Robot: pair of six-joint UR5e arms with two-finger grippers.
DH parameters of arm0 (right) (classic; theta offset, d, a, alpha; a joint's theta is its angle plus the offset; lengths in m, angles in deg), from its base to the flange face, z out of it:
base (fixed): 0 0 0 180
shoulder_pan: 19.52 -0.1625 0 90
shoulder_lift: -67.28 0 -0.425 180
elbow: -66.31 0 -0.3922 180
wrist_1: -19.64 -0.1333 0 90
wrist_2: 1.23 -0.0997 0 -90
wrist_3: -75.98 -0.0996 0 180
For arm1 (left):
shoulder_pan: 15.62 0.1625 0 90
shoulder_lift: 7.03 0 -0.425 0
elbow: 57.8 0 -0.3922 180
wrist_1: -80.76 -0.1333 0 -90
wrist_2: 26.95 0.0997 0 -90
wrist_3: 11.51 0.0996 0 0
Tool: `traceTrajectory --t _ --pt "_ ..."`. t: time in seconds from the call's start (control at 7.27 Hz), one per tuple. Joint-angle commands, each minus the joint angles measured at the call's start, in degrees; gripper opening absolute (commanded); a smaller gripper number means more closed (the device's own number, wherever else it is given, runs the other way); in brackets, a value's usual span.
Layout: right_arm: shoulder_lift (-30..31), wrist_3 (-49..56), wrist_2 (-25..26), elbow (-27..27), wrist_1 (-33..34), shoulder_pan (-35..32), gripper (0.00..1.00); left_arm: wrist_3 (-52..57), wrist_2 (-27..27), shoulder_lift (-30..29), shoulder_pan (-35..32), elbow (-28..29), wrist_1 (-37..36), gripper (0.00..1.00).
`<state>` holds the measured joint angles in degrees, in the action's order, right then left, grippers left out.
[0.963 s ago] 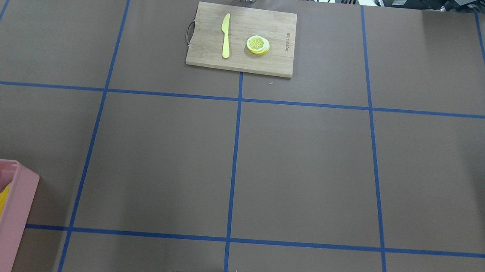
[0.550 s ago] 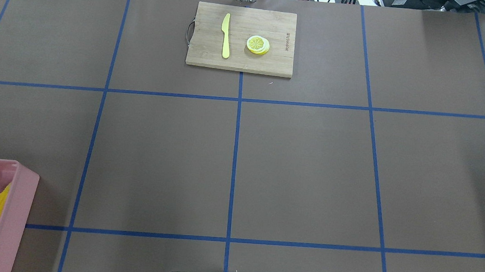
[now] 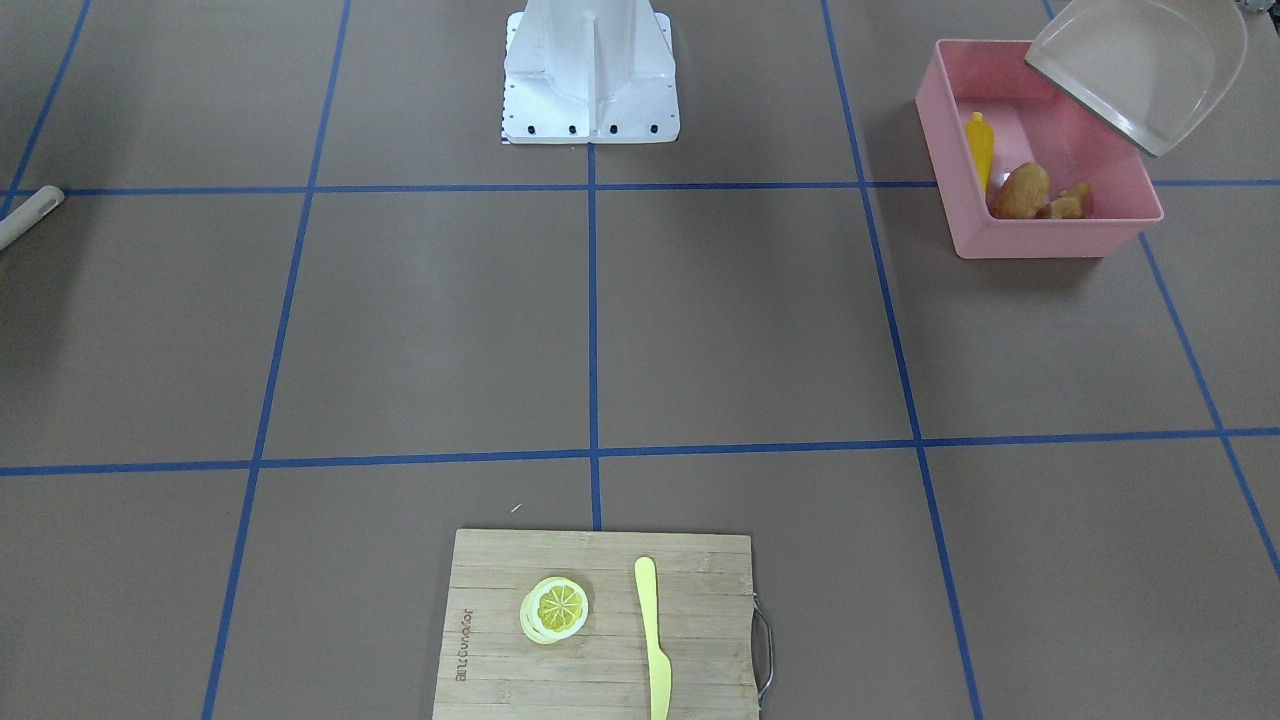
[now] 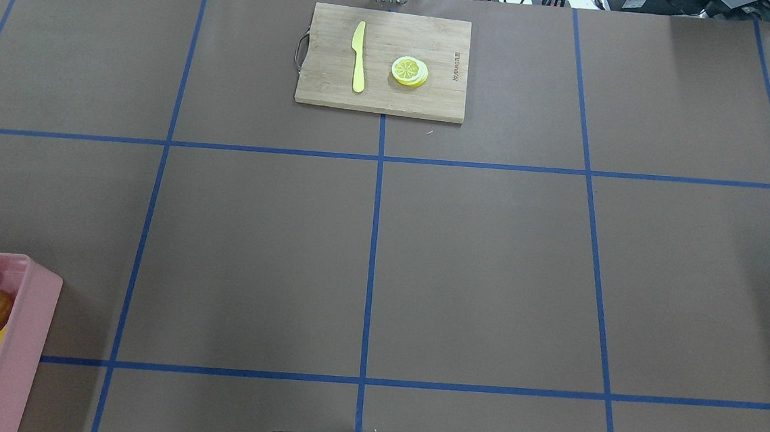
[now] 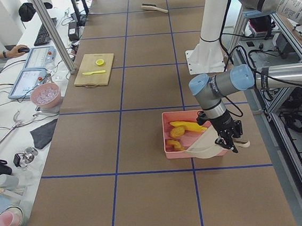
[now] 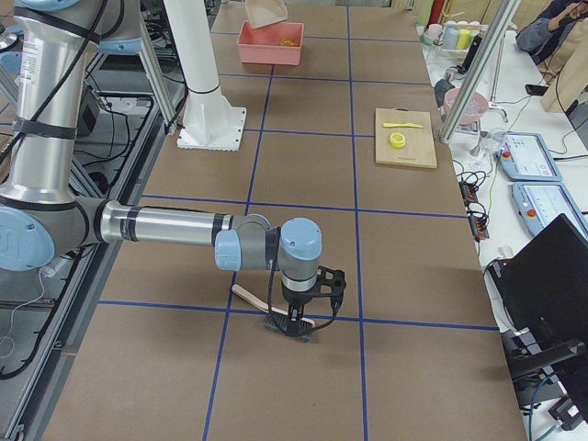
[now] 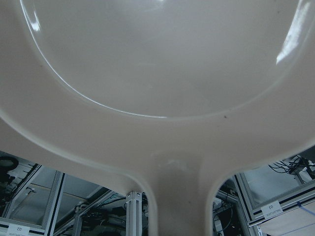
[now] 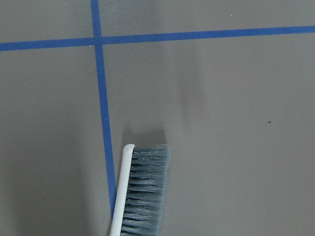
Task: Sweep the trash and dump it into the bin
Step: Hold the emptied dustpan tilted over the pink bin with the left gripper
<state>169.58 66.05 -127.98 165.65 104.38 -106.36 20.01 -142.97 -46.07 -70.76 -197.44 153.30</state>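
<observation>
The pink bin [image 3: 1050,240] stands near my left side, at the overhead view's lower left [image 4: 31,327]. In it lie the yellow corn cob [image 3: 980,145], the orange-brown potato [image 3: 1020,190] and the tan ginger root [image 3: 1070,203]. The beige dustpan [image 3: 1140,70] hangs tilted over the bin's edge on my left gripper [image 5: 231,140]; it fills the left wrist view [image 7: 157,73]. That gripper is closed on the dustpan. My right gripper [image 6: 299,322] is low over a white brush [image 8: 142,191] with grey bristles on the table; I cannot tell its state.
A wooden cutting board [image 3: 700,600] with a lemon slice [image 3: 553,608] and a pale yellow knife [image 3: 655,640] lies at the table's far side. The robot's white base [image 3: 590,70] stands at the near middle. The brush handle's tip [image 3: 28,217] shows at the front view's left edge.
The potato has dropped into the bin and now lies over the ginger. The corn cob has shifted a little toward the robot's side.
</observation>
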Motion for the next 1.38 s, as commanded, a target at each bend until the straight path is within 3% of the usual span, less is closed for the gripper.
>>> traceTrajectory --t 0.0,0.55,1.24 --pt "0.0 0.0 -0.34 -0.12 0.17 0.0 1.0 0.03 -0.7 0.63 -0.84 -0.54 -0.03 0.0" --pt "0.0 0.0 0.19 -0.03 -0.19 0.0 1.0 0.12 -2.45 0.9 -2.34 -1.24 -0.64 0.0" --pt "0.0 0.0 0.53 -0.12 -0.28 0.0 1.0 0.03 -2.37 0.19 -2.34 -5.46 -7.06 0.0"
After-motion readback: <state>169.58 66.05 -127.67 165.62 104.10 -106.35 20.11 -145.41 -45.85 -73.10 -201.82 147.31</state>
